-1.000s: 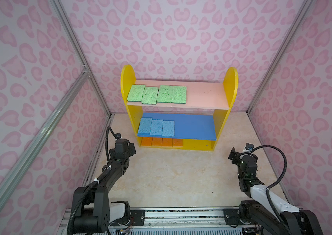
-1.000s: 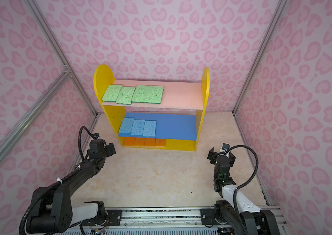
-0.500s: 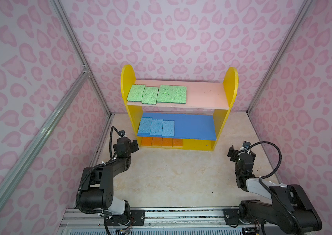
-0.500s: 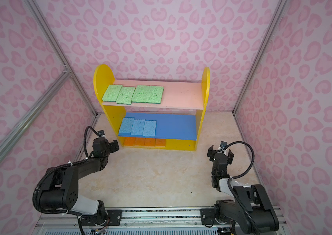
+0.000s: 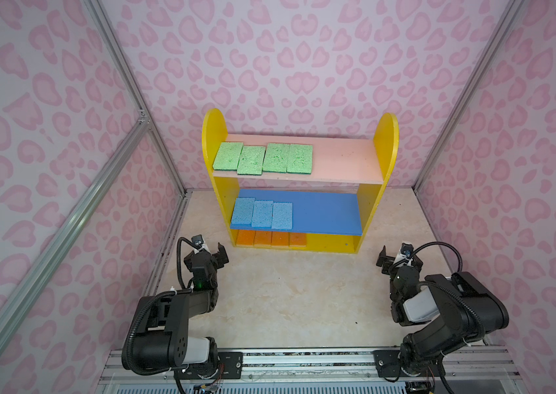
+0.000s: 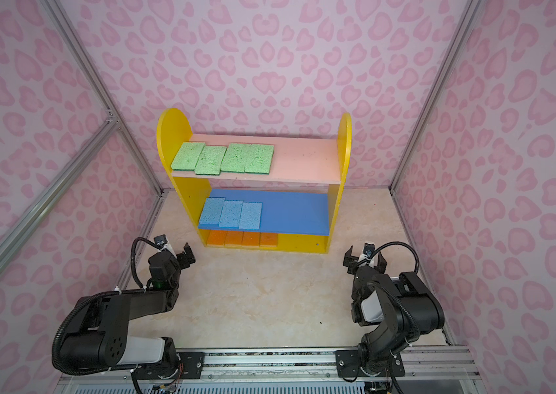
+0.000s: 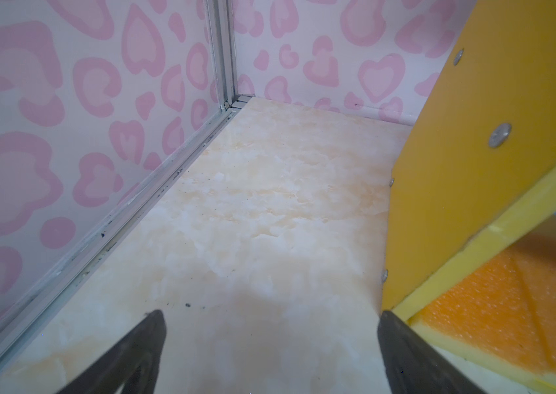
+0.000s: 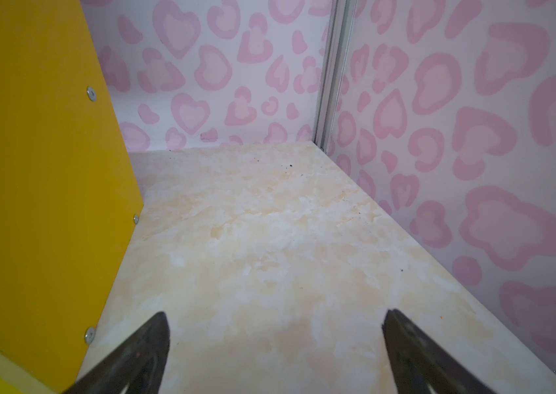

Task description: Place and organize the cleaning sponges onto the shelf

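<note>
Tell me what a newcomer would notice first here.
The yellow-sided shelf at the back wall stands out, sponges sorted by color at each level's left end: four green sponges on the pink board, three blue sponges on the blue board, four orange sponges on the yellow base. In front, the left end effector and right end effector hang open and empty.

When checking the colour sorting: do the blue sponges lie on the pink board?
No, the blue sponges lie on the blue board; the pink board carries the green sponges.
</note>
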`<state>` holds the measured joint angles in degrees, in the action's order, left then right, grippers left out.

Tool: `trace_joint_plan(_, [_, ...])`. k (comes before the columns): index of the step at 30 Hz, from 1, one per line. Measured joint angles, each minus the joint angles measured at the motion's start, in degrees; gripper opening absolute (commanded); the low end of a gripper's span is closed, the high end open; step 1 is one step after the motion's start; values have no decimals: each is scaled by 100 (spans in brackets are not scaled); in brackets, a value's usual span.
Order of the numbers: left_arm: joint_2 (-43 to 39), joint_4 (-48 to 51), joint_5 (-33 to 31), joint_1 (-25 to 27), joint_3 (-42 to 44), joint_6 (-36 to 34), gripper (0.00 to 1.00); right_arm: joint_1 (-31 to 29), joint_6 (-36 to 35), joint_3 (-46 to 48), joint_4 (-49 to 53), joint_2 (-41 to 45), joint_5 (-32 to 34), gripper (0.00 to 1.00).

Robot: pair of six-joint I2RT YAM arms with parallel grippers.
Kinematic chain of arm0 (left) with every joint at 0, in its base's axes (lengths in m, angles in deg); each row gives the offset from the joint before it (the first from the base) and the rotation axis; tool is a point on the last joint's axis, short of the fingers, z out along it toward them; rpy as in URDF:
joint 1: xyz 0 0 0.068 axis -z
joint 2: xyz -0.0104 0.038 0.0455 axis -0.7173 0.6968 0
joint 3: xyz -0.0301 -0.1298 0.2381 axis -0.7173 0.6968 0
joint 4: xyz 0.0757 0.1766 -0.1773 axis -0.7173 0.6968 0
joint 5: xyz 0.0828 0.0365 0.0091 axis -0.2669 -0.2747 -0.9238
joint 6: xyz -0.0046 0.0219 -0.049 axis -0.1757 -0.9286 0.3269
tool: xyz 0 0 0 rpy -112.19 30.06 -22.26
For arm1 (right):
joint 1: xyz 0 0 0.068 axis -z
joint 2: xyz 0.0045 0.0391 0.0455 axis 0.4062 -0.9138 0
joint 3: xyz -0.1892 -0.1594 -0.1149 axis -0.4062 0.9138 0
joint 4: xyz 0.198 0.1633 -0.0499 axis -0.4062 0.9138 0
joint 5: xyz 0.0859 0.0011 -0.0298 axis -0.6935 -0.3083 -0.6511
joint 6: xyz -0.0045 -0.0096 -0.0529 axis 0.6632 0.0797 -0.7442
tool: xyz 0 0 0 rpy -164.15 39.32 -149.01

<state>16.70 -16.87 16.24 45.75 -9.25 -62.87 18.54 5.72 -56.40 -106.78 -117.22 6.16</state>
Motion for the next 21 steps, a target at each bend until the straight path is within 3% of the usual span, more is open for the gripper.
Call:
trace_joint_plan(6, [291, -256, 363, 140, -221, -339, 98, -83, -103, -278, 354, 275, -79, 98])
trace_joint_plan(12, [315, -201, 739, -28, -363, -343, 98, 227, 59, -1351, 1845, 332, -184, 98])
trace_joint_plan(21, [315, -168, 833, -35, -363, -348, 98, 374, 184, -1392, 2643, 352, -509, 98])
